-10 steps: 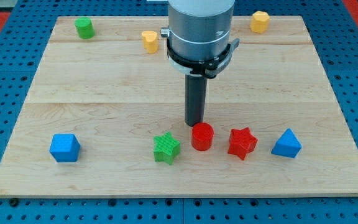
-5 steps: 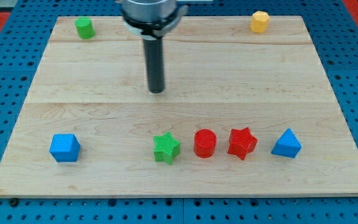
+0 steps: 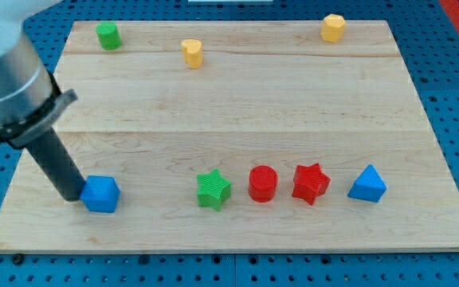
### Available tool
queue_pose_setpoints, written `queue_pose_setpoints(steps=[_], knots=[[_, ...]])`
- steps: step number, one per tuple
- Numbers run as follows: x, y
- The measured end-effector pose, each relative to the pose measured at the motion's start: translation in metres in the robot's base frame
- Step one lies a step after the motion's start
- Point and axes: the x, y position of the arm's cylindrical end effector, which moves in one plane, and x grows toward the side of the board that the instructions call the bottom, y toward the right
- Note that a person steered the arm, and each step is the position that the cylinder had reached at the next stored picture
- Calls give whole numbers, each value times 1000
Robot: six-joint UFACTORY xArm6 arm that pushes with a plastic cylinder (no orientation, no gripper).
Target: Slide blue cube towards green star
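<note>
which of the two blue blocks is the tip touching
The blue cube near the view's bottom left. My tip sits against its left side, while the blue pyramid sits far off at the right end of the row, untouched.

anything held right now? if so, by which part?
Nothing is held; there is no gripper. My tip presses against the blue cube on its side toward the view's left, with the green star off to the view's right.
</note>
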Motion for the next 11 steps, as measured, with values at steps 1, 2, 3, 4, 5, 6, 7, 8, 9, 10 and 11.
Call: queue_pose_setpoints(steps=[1, 2, 3, 4, 5, 6, 7, 8, 9, 10, 11], knots=[[12, 1], [12, 1], [9, 13], [9, 46], [7, 63], [-10, 49], [-24, 47], [-24, 66], [-24, 79], [-29, 78], [-43, 87]])
